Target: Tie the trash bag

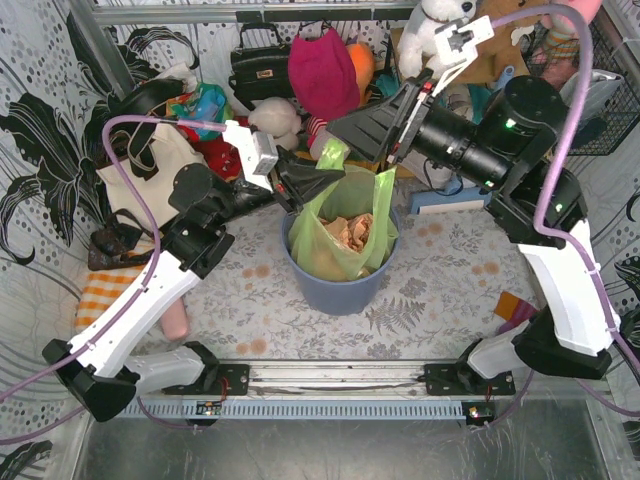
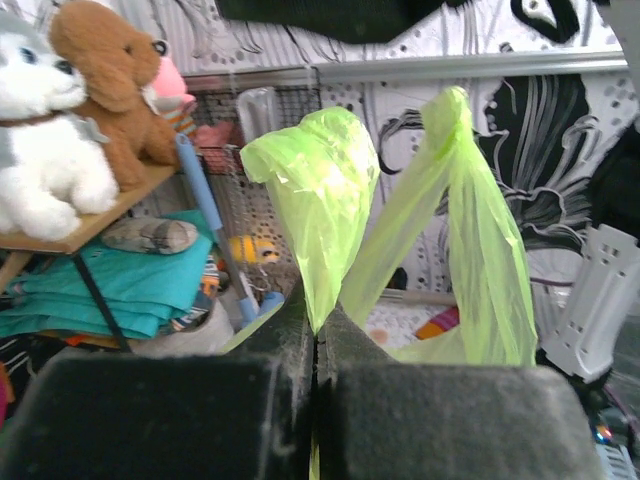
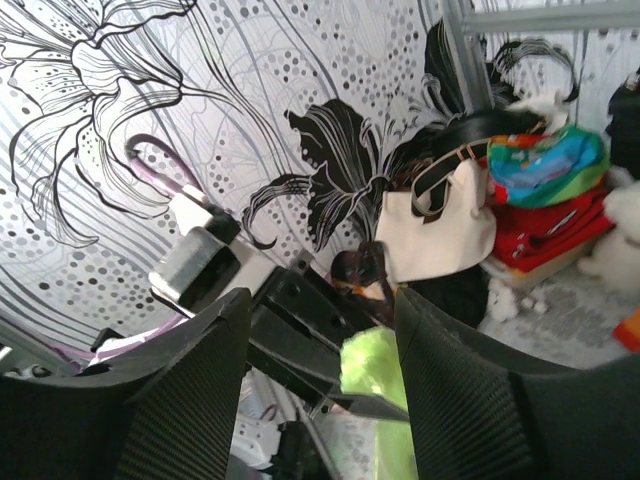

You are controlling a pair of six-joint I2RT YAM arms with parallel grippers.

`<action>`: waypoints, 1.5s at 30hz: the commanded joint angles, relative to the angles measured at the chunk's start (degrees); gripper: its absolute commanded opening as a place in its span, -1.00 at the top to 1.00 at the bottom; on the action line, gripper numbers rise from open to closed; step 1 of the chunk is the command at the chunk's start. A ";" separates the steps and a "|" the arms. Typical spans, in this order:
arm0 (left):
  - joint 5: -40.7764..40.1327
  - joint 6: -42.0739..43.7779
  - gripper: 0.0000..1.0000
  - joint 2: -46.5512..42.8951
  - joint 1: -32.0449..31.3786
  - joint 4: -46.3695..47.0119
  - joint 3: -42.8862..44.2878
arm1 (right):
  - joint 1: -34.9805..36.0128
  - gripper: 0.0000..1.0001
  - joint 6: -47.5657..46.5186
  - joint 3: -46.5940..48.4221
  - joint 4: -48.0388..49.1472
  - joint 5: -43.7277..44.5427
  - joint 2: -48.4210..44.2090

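Left gripper (image 2: pixel 316 340) clamped shut on one raised flap of the trash bag (image 1: pixel 345 230) in the bin (image 1: pixel 340 290); right gripper (image 3: pixel 322 310) hung nearby, jaws apart, empty.

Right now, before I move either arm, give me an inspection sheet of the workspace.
Surface: floral table cover; blue-grey bin at its middle.
Job's things: trash bag in the bin, two ears raised, untied; brown paper inside.
Clutter: tote bag, plush toys at the back.
Grippers: left claw shut on one ear; right claw open, just above the bag.
Cables: purple cables along both arms, off the bag.
Surroundings: patterned walls.
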 commanded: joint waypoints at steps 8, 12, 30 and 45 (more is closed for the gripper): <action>8.80 -1.20 1.00 2.72 0.80 -2.77 4.89 | 0.33 -0.24 -12.55 18.29 -22.21 -4.56 8.05; 8.37 -1.26 1.00 2.60 0.87 -2.96 4.88 | 0.34 -0.26 -12.89 18.34 -25.49 -3.69 7.55; 7.08 -1.90 1.00 2.58 0.89 -2.62 5.25 | 0.33 0.77 -11.05 14.62 -24.38 -1.64 4.97; 1.50 -3.15 -0.45 -3.05 0.89 -8.19 8.60 | 0.30 1.00 -7.47 12.83 -14.63 4.38 7.62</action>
